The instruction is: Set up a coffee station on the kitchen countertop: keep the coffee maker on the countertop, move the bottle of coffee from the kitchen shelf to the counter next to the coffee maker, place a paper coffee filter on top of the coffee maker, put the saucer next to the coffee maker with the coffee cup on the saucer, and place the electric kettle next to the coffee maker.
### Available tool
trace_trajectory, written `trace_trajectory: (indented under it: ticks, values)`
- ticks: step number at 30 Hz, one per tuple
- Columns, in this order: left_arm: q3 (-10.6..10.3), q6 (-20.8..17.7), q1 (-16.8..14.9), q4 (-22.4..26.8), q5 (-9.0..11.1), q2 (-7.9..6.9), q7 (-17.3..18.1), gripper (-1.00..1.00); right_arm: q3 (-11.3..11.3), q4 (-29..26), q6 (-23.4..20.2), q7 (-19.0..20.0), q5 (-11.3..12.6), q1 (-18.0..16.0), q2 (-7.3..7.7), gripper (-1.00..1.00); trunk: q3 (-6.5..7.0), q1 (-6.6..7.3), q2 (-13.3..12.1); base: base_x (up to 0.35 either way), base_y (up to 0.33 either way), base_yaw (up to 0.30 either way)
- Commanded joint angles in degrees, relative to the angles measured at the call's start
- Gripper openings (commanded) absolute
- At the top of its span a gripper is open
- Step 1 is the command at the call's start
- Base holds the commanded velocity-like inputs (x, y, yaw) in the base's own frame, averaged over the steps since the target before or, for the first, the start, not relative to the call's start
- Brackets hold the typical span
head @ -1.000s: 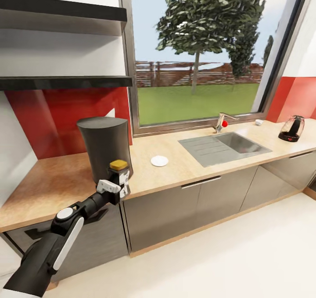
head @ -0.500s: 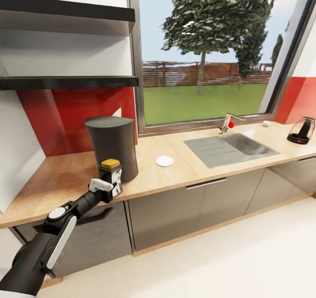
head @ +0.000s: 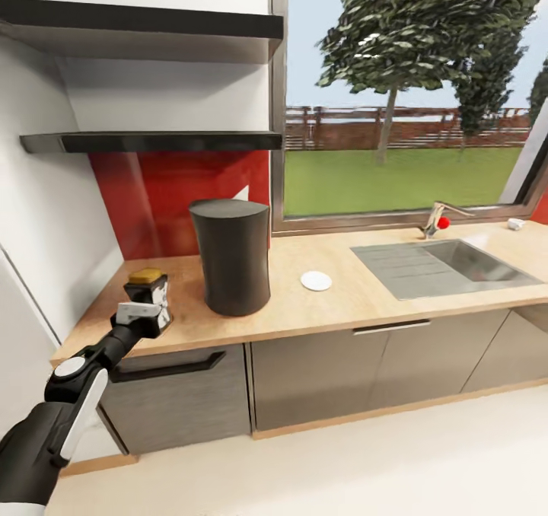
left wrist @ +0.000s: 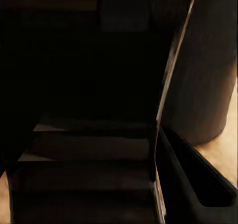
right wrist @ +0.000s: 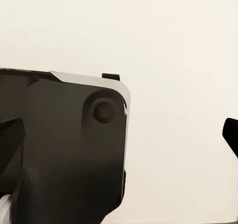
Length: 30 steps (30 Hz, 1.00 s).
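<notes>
Near the left end of the kitchen countertop (head: 342, 303), the bottle of coffee (head: 150, 295) is clamped between the fingers of the left gripper (head: 144, 310), its amber cap on top, and it is held just beside the coffee maker (head: 230, 256), toward the front edge. A white label is seen on the bottle, but no writing can be read. For the right gripper, it cannot be told whether it is open or closed; the saucer (head: 316, 281) lies between coffee maker and sink (head: 449, 266).
</notes>
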<state>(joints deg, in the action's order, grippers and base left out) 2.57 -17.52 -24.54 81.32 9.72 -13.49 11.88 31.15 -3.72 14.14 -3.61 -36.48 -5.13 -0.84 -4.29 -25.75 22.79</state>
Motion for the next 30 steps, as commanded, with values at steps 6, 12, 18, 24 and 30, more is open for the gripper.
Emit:
trace_trajectory:
  ticks: [6,12,18,24,30]
  values:
    - [0.33,-0.07,-0.07,0.07,0.67,0.02,-2.89,-1.00,0.40,0.03,0.23,-0.25,-0.66,-0.04,0.05,1.00,-0.13,-0.03,0.13,0.000,0.000,0.133]
    - [0.29,0.03,-0.07,-0.11,0.66,0.04,-2.93,-1.00,0.40,0.01,0.27,-0.25,-0.69,-0.05,0.05,1.00,-0.13,-0.03,0.13,0.030,0.000,0.003]
    - [0.16,0.27,-0.02,-0.44,0.73,0.22,-3.40,-1.00,0.40,0.03,0.27,-0.25,-0.69,-0.05,0.14,1.00,-0.13,-0.03,0.13,0.302,0.000,0.000]
    - [0.07,0.45,0.01,-1.58,0.77,0.30,-4.72,-1.00,0.39,0.03,0.27,-0.25,-0.69,-0.06,0.14,1.00,-0.13,-0.03,0.13,0.335,0.000,0.000]
    - [-0.08,0.56,0.01,-2.61,0.74,0.39,-4.84,-1.00,0.34,0.03,0.27,-0.25,-0.69,-0.05,0.14,1.00,-0.13,-0.03,0.13,0.195,0.000,0.000]
